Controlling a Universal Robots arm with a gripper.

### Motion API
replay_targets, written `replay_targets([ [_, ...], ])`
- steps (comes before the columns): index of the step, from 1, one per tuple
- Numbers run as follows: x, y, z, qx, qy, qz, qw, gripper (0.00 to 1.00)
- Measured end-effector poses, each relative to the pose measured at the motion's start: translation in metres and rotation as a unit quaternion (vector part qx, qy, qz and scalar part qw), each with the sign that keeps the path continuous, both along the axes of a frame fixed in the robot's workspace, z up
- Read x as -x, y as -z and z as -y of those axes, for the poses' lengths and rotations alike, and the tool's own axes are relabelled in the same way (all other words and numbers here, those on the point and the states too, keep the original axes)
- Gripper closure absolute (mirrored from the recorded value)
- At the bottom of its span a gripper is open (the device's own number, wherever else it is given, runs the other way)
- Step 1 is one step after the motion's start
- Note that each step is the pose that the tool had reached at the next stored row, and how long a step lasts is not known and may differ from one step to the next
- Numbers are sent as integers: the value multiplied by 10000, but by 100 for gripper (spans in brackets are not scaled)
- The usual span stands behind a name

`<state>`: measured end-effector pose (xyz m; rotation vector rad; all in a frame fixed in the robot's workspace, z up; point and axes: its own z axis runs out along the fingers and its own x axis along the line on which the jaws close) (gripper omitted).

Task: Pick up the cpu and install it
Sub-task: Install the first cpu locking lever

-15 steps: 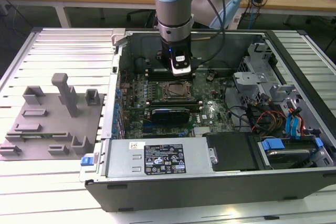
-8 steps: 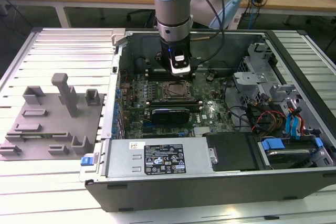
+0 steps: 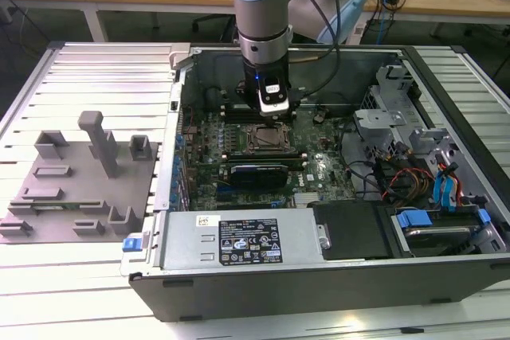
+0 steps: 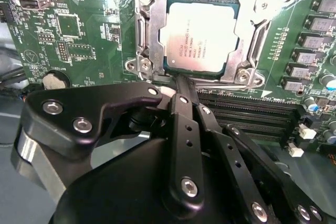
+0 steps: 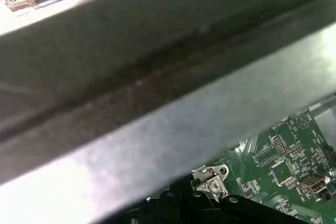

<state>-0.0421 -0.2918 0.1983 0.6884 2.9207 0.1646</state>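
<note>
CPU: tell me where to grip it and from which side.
The cpu lies flat in the socket, whose frame hugs its rim. Probably come straight down and take two opposite edges; the flat top offers fingers no purchase. The gripper hangs over the socket's edge.

The cpu (image 4: 200, 36), a flat square chip with a silvery-white printed top and thin dark rim, lies level inside the metal-framed socket (image 4: 144, 40) on the green motherboard (image 4: 79, 30).

My exterior view looks down on the open case (image 3: 335, 276) from outside; both wrist views hug its motherboard (image 4: 79, 35).
</note>
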Motion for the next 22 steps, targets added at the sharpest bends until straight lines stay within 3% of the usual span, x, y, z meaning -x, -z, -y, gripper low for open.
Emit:
replay_targets([
  [4, -1, -13, -1, -4, 1, 3, 10000, 89],
  [9, 0, -148, -1, -2, 1, 2, 10000, 89],
  [13, 0, -159, -1, -2, 1, 1, 10000, 89],
  [17, 4, -158, -1, -3, -293, 1, 9996, 89],
  [22, 4, -153, -12, -13, -683, 1, 9977, 89],
])
